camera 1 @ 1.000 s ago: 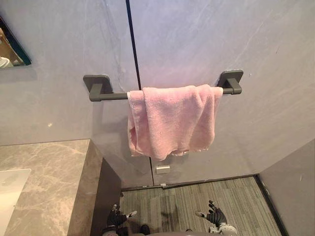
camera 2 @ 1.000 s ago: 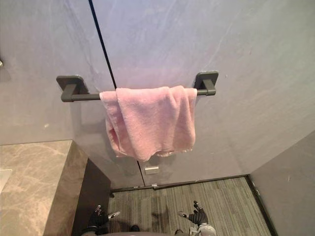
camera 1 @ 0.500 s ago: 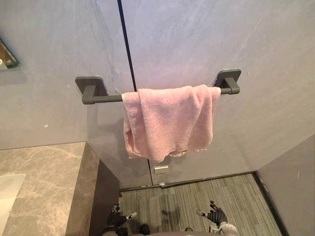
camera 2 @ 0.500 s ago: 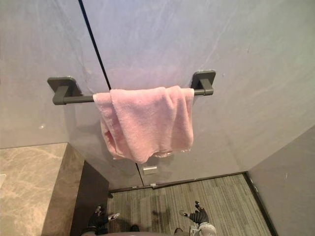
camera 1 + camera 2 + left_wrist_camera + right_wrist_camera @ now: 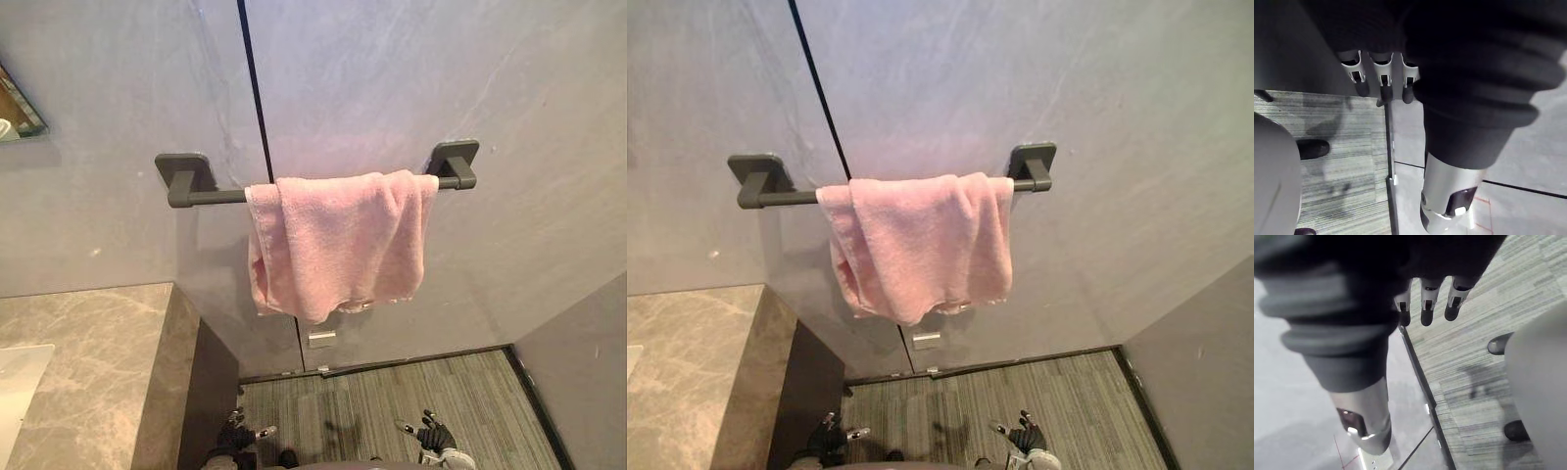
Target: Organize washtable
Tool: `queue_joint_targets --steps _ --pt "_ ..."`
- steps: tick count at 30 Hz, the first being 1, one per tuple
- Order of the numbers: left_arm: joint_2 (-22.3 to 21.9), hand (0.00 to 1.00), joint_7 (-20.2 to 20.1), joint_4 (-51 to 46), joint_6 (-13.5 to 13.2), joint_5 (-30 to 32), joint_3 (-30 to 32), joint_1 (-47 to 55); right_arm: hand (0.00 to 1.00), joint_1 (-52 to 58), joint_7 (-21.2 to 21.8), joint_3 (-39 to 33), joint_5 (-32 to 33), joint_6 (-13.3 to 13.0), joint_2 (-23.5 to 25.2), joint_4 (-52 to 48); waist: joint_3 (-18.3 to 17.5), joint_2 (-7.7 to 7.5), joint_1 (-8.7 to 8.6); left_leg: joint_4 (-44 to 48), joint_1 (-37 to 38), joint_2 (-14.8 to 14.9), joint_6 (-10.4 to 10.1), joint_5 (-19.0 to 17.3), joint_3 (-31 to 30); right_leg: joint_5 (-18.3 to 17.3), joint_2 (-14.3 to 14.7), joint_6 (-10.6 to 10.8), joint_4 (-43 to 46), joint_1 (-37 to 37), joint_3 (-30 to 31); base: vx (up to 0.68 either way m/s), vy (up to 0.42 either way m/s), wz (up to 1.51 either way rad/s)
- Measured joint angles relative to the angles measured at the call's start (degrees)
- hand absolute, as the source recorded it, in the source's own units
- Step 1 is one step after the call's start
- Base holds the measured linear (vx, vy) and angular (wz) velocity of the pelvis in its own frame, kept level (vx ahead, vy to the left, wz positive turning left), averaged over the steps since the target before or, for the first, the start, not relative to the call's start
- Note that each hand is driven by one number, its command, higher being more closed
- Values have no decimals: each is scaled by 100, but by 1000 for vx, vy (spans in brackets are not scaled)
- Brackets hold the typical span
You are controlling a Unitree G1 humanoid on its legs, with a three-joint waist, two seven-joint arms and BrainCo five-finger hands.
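marble bench (image 5: pixel 93 357) lower left, pink towel (image 5: pixel 338 240) on rail (image 5: pixel 211 196) mid-frame; left hand (image 5: pixel 235 437), right hand (image 5: pixel 431 436) at bottom, fingers straight, empty.

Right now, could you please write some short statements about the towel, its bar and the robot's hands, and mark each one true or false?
1. The pink terry towel is draped over the dark grey wall bar. True.
2. The towel covers the bar's whole length. False: the bar's left part is bare.
3. The left hand grips the towel. False: it is far below the towel, open and empty.
4. The right hand is open and holds nothing. True.
5. The brown marble countertop lies below and left of the bar. True.
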Motion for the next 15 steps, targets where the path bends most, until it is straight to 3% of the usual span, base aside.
queue_joint_targets --steps 10,13,15 --pt "64 0 -4 152 18 -1 -153 -163 0 -111 7 -50 50 9 -10 125 133 -28 42 34 108 158 -103 -88 297 -36 86 -18 94 -76 141 -16 -33 -15" --pt "123 0 2 159 20 -6 -172 -317 0 -275 7 11 46 12 -12 121 366 -89 147 204 16 244 -165 -180 604 -483 105 40 1423 -859 70 -19 -48 -46" --pt "190 0 2 204 28 -7 -221 -395 0 -281 1 11 48 7 -18 113 413 -150 124 526 -216 236 -168 -330 553 -661 27 53 1796 -1062 12 -41 -78 -3"
